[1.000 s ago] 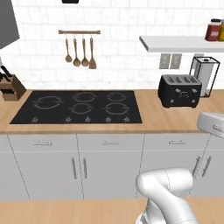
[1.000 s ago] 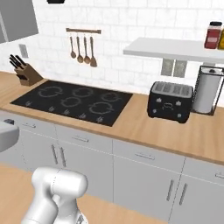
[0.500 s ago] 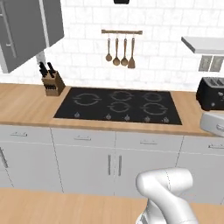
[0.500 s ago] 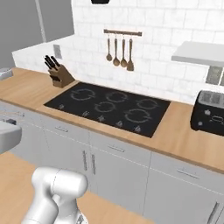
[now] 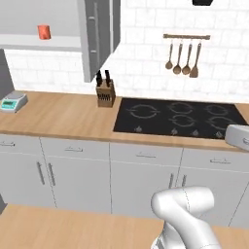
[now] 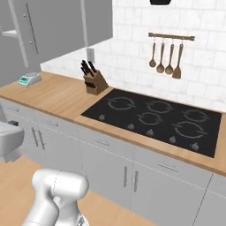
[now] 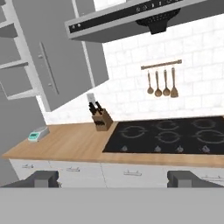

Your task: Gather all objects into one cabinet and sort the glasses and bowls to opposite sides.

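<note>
Wooden kitchen counter point(image 5: 63, 114) ahead; orange-red cylindrical mug point(image 5: 44, 32) sits upper left on the shelf, your target cabinet; your gripper point(image 7: 113, 178) jaws spread, empty.

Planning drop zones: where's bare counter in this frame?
Widest bare patch: wooden counter between the kitchen scale and the knife block. A thin bare strip runs along the front of the cooktop. Tight spot: the knife block, close to the cooktop's left edge.

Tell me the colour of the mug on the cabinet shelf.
Orange-red; the mug shows best in the left base view.
</note>
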